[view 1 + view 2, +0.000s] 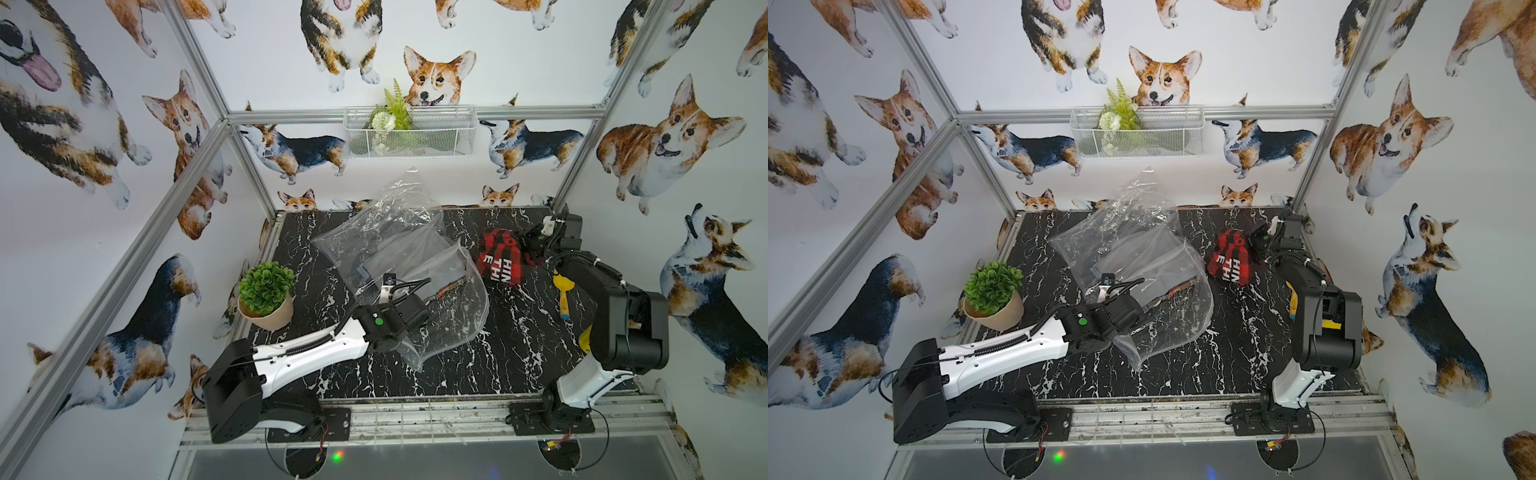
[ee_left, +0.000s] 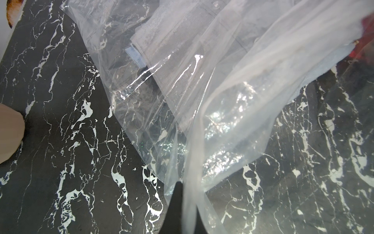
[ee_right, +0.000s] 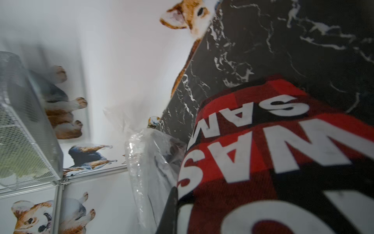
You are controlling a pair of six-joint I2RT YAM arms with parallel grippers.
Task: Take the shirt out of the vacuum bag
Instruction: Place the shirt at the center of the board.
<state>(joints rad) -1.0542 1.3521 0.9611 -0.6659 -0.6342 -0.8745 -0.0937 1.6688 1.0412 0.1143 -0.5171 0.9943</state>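
Mostly, right jaws behind shirt (image 1: 500, 255) folds

Corgi-print walls (image 1: 266, 62), aluminium frame (image 1: 291, 117), black marble-look tabletop (image 1: 498, 353), white mesh wall basket (image 1: 449, 137) with seemingly fake greenery (image 1: 397, 108).

The red plaid shirt (image 1: 500, 257) is outside the vacuum bag (image 1: 399, 249), beside it.

The right arm (image 1: 615, 307) hides part of the yellow tool (image 1: 564, 296), the shirt (image 3: 263, 172) runs off the right wrist view's edge, and the wire basket (image 3: 26, 141) there is blurred.
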